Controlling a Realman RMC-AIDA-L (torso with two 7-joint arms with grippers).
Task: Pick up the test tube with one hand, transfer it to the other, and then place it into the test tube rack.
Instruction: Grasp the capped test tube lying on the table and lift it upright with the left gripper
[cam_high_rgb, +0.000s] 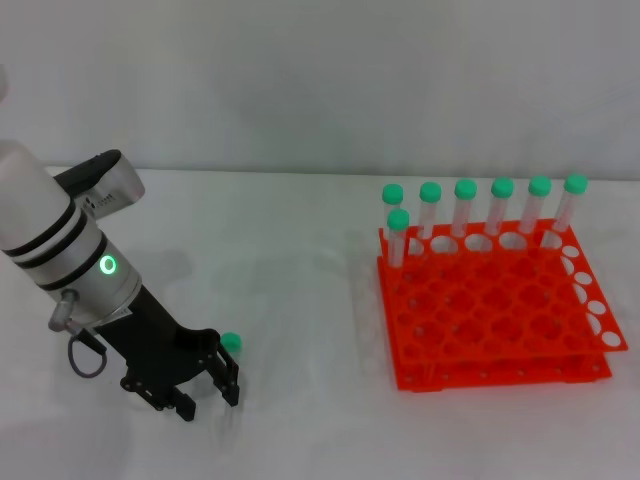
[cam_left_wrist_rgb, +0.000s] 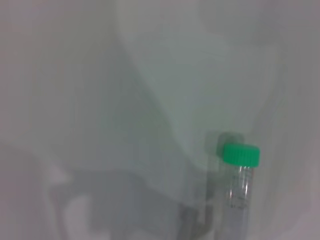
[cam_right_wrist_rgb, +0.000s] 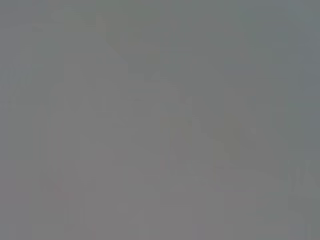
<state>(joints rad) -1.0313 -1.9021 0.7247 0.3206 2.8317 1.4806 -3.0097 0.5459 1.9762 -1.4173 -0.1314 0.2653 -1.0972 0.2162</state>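
The test tube lies on the white table. In the head view only its green cap shows, just beyond my left gripper. The left gripper, on the white banded arm with the green light, is low over the table at the front left, with its fingers spread apart and nothing held between them. The left wrist view shows the tube's clear body and green cap on the table. The orange test tube rack stands to the right. My right gripper is out of view, and its wrist view shows only flat grey.
Several green-capped tubes stand in the rack's back row, and one more stands at its left end, one row forward. A white wall runs behind the table.
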